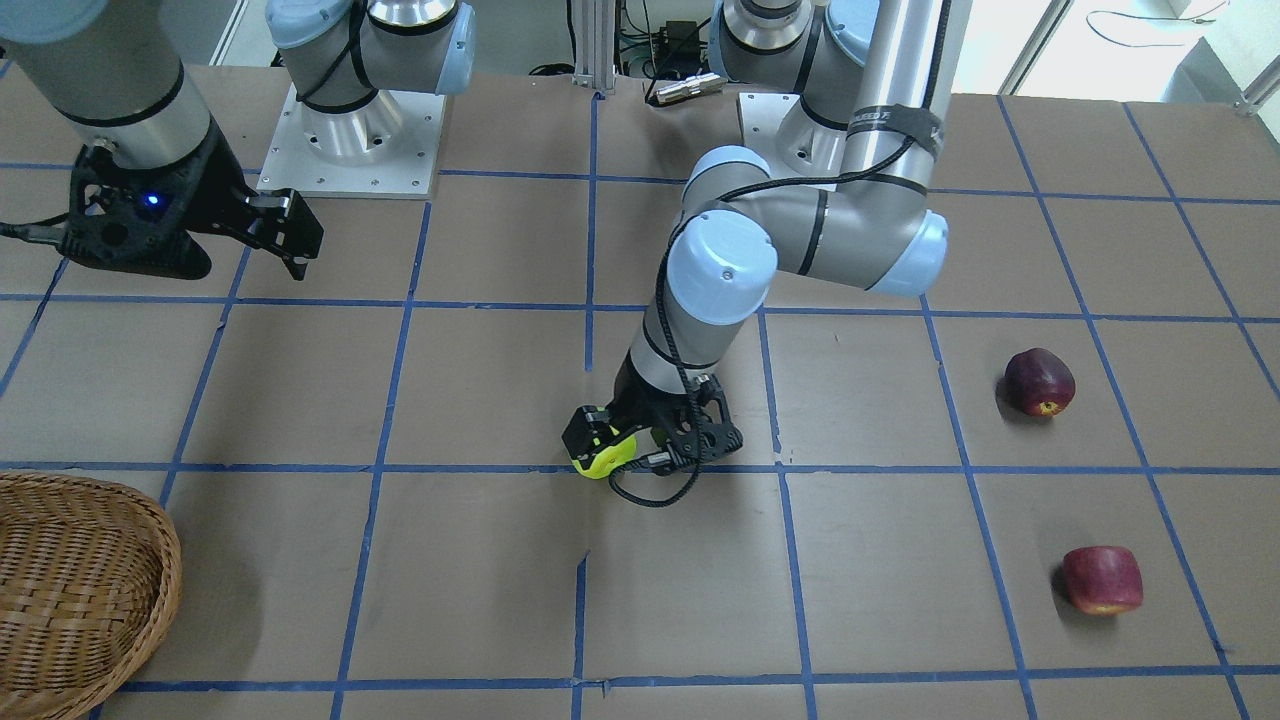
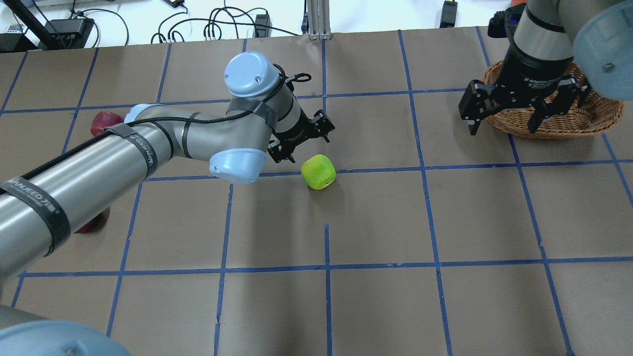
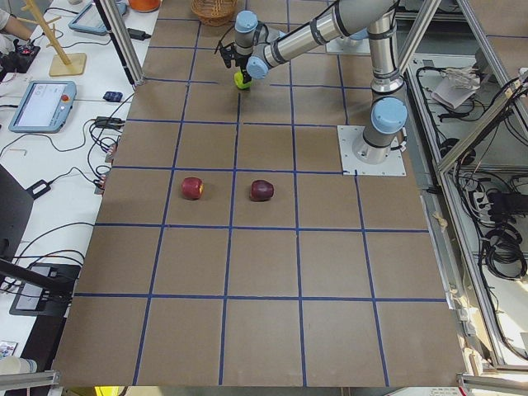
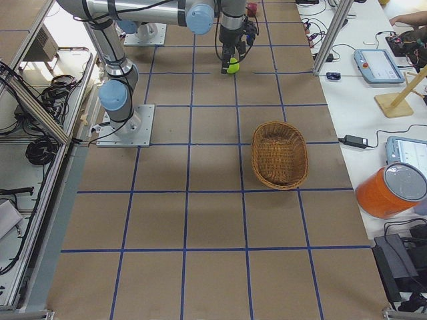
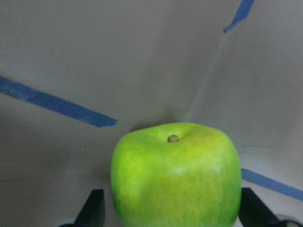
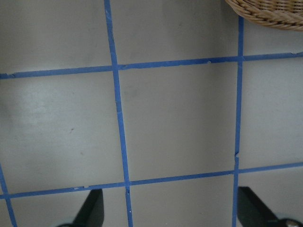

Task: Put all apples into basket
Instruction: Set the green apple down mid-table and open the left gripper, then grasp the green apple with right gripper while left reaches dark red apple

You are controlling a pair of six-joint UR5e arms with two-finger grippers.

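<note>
The yellow-green apple (image 1: 605,457) lies on the table near its middle. It also shows in the overhead view (image 2: 318,171) and fills the left wrist view (image 5: 176,177). My left gripper (image 1: 640,445) is well above the table and open, its fingers (image 5: 94,210) above the apple without closing on it. The maroon apple (image 1: 1040,382) and the blocky red apple (image 1: 1102,580) lie far off on my left side. The wicker basket (image 1: 70,590) stands on my right. My right gripper (image 2: 503,123) hangs open and empty just inward of the basket rim (image 2: 554,129).
The table is brown paper with a blue tape grid (image 2: 326,267). My left arm (image 2: 148,153) reaches across and partly hides both red apples in the overhead view. The arm bases (image 1: 350,140) stand at the table's robot side.
</note>
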